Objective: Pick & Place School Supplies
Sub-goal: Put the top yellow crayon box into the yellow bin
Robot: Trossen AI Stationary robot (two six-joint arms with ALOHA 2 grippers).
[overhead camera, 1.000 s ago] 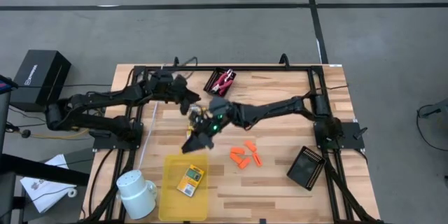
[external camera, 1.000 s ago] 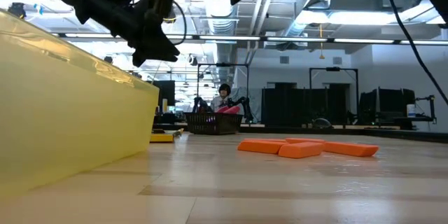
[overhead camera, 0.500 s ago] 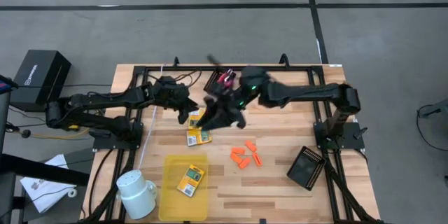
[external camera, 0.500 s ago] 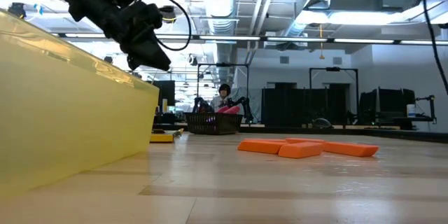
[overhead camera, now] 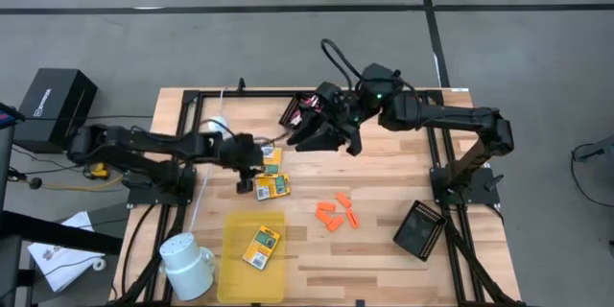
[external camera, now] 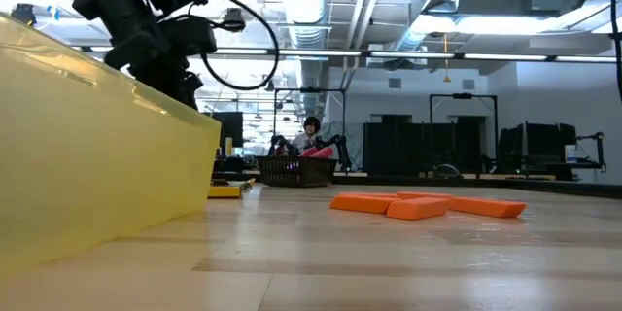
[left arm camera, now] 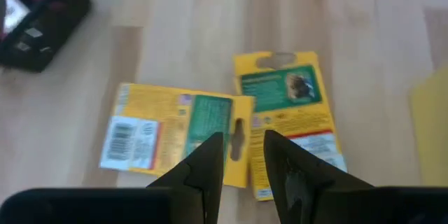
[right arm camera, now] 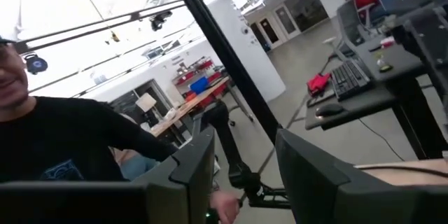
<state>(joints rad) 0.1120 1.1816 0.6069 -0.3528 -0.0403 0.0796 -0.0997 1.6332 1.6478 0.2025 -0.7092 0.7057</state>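
Note:
Two yellow-and-green packets (left arm camera: 175, 131) (left arm camera: 290, 115) lie flat on the wooden table, side by side, near its middle (overhead camera: 271, 187). My left gripper (left arm camera: 241, 143) hovers just above them, pointing steeply down, open by a narrow gap with nothing between its fingers. A third packet (overhead camera: 261, 244) lies in the yellow tray (overhead camera: 230, 278). Several orange pieces (overhead camera: 336, 214) lie flat right of the packets. The red-handled scissors (overhead camera: 307, 108) lie in a black basket at the far edge. My right gripper (right arm camera: 241, 150) is raised high near that basket (overhead camera: 307, 137), open and empty, pointing out into the room.
A white mug (overhead camera: 187, 264) lies at the near left corner beside the tray. A small white disc (overhead camera: 219, 125) lies at the far left, and a black grid holder (overhead camera: 420, 228) at the near right. A person shows beyond the table in the right wrist view.
My right gripper has risen well clear of the table and gone from the packets toward the far edge, beside the black basket. My left gripper has come down and toward the near edge, over the two packets, rolling as it went. The packets lie uncovered now.

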